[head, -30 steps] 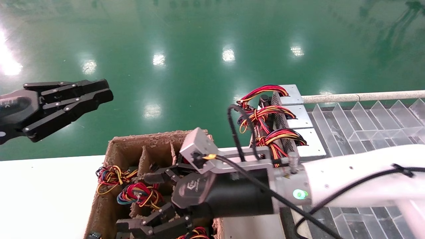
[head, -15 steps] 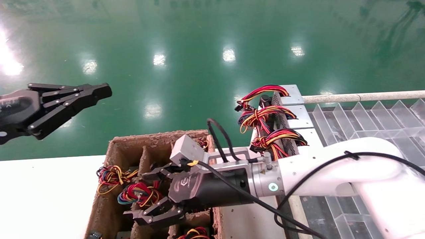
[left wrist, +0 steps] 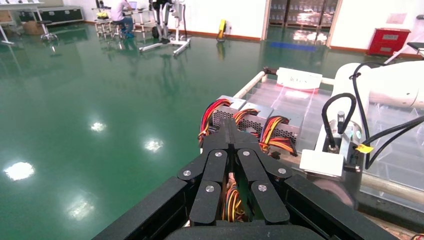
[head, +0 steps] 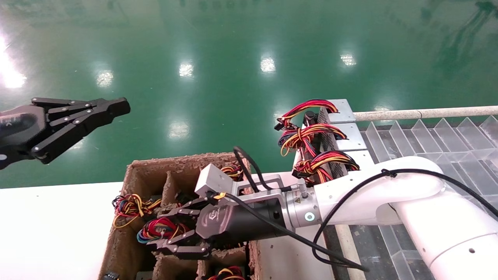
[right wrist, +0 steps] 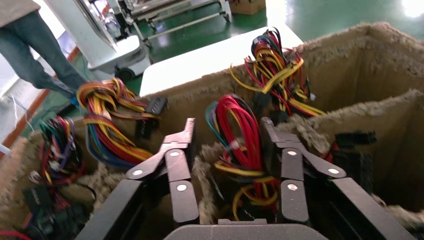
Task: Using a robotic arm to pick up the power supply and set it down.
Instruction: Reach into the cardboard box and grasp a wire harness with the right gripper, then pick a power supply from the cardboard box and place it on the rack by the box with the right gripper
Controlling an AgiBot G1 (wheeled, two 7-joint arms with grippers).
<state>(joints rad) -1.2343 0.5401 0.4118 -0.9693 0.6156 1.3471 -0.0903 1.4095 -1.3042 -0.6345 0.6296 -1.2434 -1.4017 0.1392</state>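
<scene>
Straddling power supply (right wrist: 240, 145) wires, right gripper (right wrist: 227, 140) jaws spread

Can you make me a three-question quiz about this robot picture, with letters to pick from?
1. Where is the right gripper?
A. Reaching into the cardboard box
B. Over the green floor
C. On the clear tray

2. How many power supplies stand in a row by the clear tray?
A. One
B. Three
C. Six

3. What are the left gripper fingers doing?
A. Holding wires
B. Spread wide
C. Pressed shut on nothing

Answers: 1 A, its fingers straddle a wire bundle between the box dividers. 2 B, three grey boxes with bundles show. 3 C, the left wrist view shows them closed together.
</scene>
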